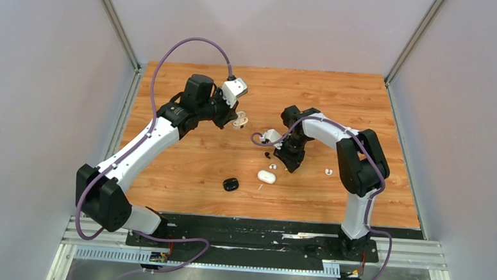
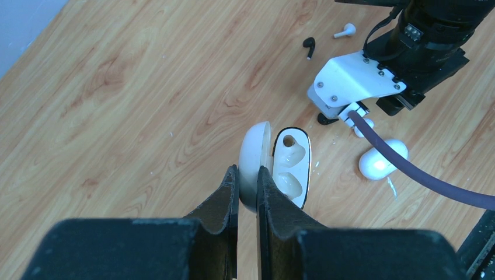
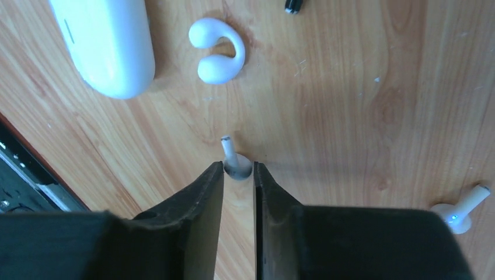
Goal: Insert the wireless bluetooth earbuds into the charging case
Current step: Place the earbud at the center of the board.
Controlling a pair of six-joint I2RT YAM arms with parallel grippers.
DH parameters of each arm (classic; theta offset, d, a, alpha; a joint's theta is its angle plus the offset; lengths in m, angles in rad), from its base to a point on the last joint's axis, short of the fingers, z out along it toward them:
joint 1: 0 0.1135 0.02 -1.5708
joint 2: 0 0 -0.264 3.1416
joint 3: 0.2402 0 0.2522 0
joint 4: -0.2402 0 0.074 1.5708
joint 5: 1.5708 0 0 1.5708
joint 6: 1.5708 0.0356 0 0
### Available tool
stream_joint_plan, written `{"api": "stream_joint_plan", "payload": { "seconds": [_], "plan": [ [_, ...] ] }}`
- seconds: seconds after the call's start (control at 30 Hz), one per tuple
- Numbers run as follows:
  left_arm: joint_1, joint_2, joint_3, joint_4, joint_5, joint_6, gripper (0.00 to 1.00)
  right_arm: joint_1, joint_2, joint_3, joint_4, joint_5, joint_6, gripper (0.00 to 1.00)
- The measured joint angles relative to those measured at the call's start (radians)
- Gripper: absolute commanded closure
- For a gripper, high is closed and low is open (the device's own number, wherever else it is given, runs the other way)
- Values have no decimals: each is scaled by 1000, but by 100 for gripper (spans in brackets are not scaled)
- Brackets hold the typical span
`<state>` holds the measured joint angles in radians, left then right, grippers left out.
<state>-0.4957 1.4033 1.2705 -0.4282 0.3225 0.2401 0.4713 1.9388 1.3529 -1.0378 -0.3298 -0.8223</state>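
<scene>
Closest to view, the left gripper (image 2: 248, 175) is clenched on the lid (image 2: 252, 157) of an open white case (image 2: 292, 166). The case's long axis runs in line with the fingers, with the lid on the left and the two hollows of the body showing beside it.

From its base, the left arm (image 1: 150, 138) reaches diagonally forward to the far middle of the table (image 1: 187, 162), its wrist bent toward the centre. Opposite, the right arm (image 1: 354, 152) is folded back on itself, and the right gripper (image 3: 238, 172) points down at the boards.

A white earbud (image 3: 235, 160) lies with its head between those fingertips, its stem pointing straight away from them. The jaws stand slightly apart; whether they pinch it cannot be told.

Near it lie a closed white case (image 3: 105, 41) and a hook-shaped white earbud (image 3: 217, 49). A second stemmed earbud (image 3: 464, 213) lies well off to the right, and a black case (image 1: 230, 184) sits nearer the arm bases.
</scene>
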Motion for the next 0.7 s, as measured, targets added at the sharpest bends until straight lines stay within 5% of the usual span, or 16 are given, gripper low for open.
{"api": "stream_joint_plan", "payload": {
  "seconds": [0.17, 0.4, 0.7],
  "plan": [
    [0, 0, 0, -10, 0, 0, 100, 0, 0, 0, 26, 3, 13, 59],
    [1, 0, 0, -16, 2, -1, 100, -79, -91, -59, 47, -90, -11, 59],
    [1, 0, 0, -26, 8, 0, 100, -157, -345, -300, 215, -230, -257, 57]
  ]
}}
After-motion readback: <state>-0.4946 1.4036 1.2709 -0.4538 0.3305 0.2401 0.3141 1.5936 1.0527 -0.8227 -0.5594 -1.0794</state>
